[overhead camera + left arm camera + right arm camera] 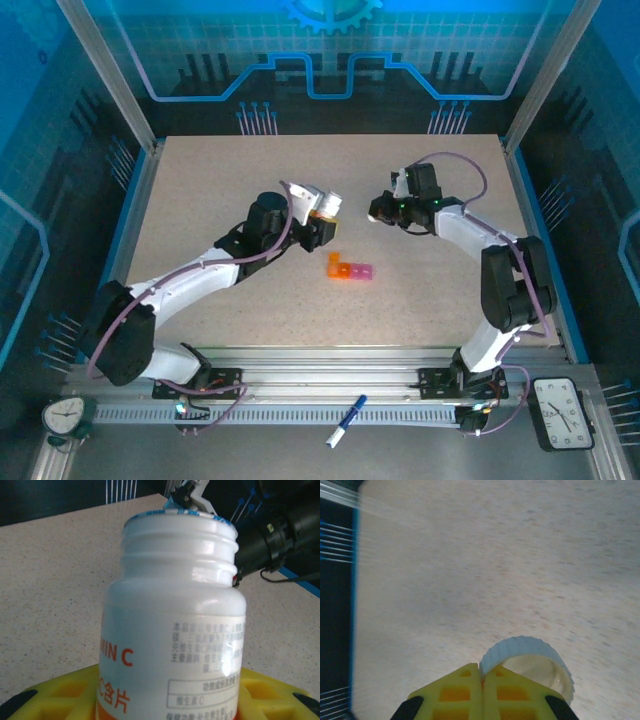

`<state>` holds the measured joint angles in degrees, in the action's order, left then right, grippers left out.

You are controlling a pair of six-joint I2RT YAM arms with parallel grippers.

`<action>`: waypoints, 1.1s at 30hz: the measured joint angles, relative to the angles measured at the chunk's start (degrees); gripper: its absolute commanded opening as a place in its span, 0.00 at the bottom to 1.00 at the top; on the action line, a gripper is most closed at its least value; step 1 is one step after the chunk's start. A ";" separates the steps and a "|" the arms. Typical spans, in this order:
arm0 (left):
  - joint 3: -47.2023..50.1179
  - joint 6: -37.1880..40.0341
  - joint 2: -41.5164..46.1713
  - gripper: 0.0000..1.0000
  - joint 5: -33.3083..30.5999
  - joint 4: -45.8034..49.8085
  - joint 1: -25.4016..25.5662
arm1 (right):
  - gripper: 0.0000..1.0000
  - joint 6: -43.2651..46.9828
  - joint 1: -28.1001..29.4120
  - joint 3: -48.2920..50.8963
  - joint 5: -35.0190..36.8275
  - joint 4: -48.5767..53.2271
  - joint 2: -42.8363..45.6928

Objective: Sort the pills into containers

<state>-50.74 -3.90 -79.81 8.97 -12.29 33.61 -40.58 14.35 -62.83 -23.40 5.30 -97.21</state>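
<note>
Nearest, on the metal rail in front of the arm bases, lies a blue-and-white pen, with a small clock at the left corner and a larger clock at the right, all off the working surface. Beyond the rail the speckled table is bare along its near strip, out to its blue side edges and toward the far corners, so there is open room on every side of the middle. The containers lie flat near the centre, orange cells to the left and pink to the right, nearer than both grippers and touching neither. The left gripper sits just beyond them and a little left, its yellow fingers clamped on the white bottle, whose threaded neck is uncapped. Across a small gap to the right is the right gripper, jaws pressed together. A ribbed white cap sits right at its fingertips, though whether its rim is pinched I cannot tell. Past both grippers the table runs clear to the far edge and the blue back wall.
</note>
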 measured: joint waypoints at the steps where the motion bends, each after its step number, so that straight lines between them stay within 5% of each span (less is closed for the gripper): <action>1: 0.00 0.00 0.28 0.00 -0.26 -0.02 0.00 | 0.00 -1.57 0.00 1.03 -1.86 -3.32 -0.39; 8: 0.35 -0.46 1.20 0.00 -1.20 -0.87 0.00 | 0.00 -15.30 -0.26 7.37 -11.21 -30.88 -7.72; 16: 0.76 -0.63 2.64 0.00 -1.25 -1.51 0.00 | 0.00 -29.33 -1.33 13.16 -12.81 -53.44 -17.94; 25: 0.76 -0.66 2.91 0.00 -1.25 -1.44 0.00 | 0.05 -33.62 -2.10 16.98 -11.45 -59.60 -20.79; 33: 1.14 -0.66 4.13 0.00 -1.25 -1.20 0.00 | 0.28 -34.38 -2.34 18.60 -9.84 -60.63 -21.00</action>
<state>-49.60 -4.56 -75.68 7.73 -13.50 33.61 -74.96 12.01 -44.23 -33.23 -55.33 -118.21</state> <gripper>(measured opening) 0.455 0.236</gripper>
